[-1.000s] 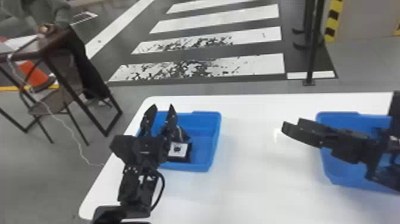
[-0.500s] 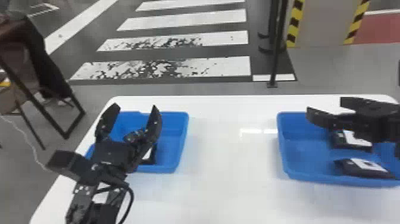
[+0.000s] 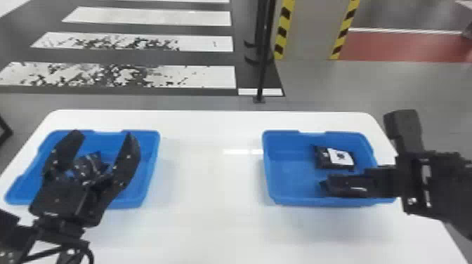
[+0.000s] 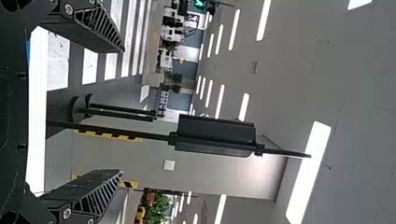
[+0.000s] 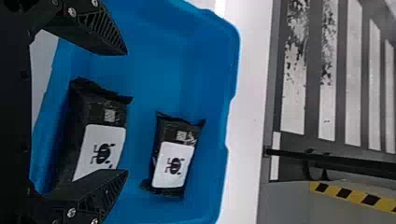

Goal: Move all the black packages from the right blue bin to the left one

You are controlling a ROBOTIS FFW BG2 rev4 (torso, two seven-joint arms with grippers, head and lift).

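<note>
Tabletop [image 3: 210,228], bearing left blue bin [image 3: 149,168] and right blue bin [image 3: 284,175]. Right gripper [image 5: 126,112] now angles lower over its bin (the head view swings rightward too), jaws spread, empty; a pick seems due. Left gripper [image 3: 104,135]: jaws wide, empty. Near black package [image 5: 100,140] and far black package [image 5: 173,163] remain right; another package [image 3: 87,166] lies left.

Bright, fairly even light is thrown over the white table [image 3: 210,231] from overhead by ceiling strip lights [image 4: 307,172]. On the table's surface, a pale streak of glare [image 3: 238,151] is reflected between the left blue bin [image 3: 151,168] and the right blue bin [image 3: 267,168]. A soft, faint shadow [image 3: 302,217] is cast on the table at the right blue bin's near side.
</note>
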